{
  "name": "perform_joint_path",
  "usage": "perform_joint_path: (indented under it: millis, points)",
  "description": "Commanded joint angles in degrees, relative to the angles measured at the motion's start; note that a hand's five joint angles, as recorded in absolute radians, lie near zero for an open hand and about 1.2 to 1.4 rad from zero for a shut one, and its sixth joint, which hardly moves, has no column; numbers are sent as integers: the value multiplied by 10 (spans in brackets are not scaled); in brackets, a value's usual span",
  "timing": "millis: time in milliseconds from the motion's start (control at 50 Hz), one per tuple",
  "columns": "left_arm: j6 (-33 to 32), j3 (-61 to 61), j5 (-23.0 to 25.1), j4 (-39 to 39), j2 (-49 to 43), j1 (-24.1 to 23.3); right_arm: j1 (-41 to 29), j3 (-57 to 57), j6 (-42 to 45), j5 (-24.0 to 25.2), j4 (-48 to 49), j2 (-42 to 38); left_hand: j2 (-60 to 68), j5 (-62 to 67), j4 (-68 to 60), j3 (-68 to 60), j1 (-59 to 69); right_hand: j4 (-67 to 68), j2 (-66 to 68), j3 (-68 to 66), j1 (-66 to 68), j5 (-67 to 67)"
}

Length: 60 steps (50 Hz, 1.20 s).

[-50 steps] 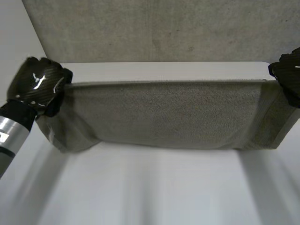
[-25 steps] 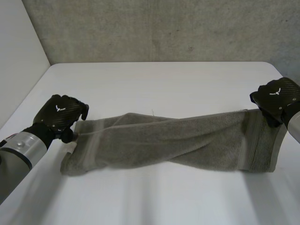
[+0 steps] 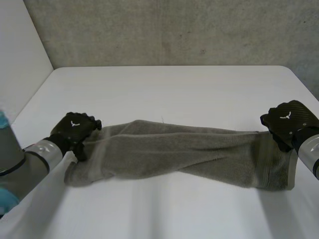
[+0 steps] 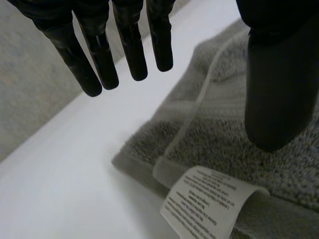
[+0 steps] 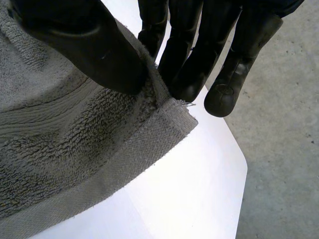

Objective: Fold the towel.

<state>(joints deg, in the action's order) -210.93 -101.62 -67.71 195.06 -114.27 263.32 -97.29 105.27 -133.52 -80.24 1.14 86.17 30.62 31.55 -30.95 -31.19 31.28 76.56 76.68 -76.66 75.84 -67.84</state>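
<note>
Your towel (image 3: 184, 154) lies as a long, loosely twisted band across the white surface (image 3: 164, 94). Your left hand (image 3: 75, 128) hovers over the towel's left end, fingers straight and thumb spread, gripping nothing. Your right hand (image 3: 286, 119) pinches the towel's right corner between thumb and fingers, probably to straighten that end.

white table (image 3: 169, 89) before grey wall (image 3: 169, 30)
</note>
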Motion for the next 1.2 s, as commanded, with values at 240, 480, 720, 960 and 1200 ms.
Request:
perform_joint_path:
  millis: [240,480,720,960,1200]
  points:
    - [1,179,-38,-138,-112,-48,1,18,4,-1,23,-12,35,-75,-32,-29,28,34,33,-33,42,-22]
    - [-2,217,-53,-159,-142,-48,2,22,6,-1,29,-22,37,-73,-33,-31,30,34,33,-33,42,-22]
    - [-1,246,-59,-180,-162,-48,1,23,7,-2,32,-31,45,-65,-42,-39,38,34,33,-33,42,-22]
    - [-2,244,-59,-189,-166,-49,1,23,7,-2,32,-31,240,131,-237,-234,233,34,33,-33,42,-22]
    - [0,231,-60,-188,-134,-51,1,22,7,-4,32,-30,494,384,-490,-488,487,34,33,-33,42,-22]
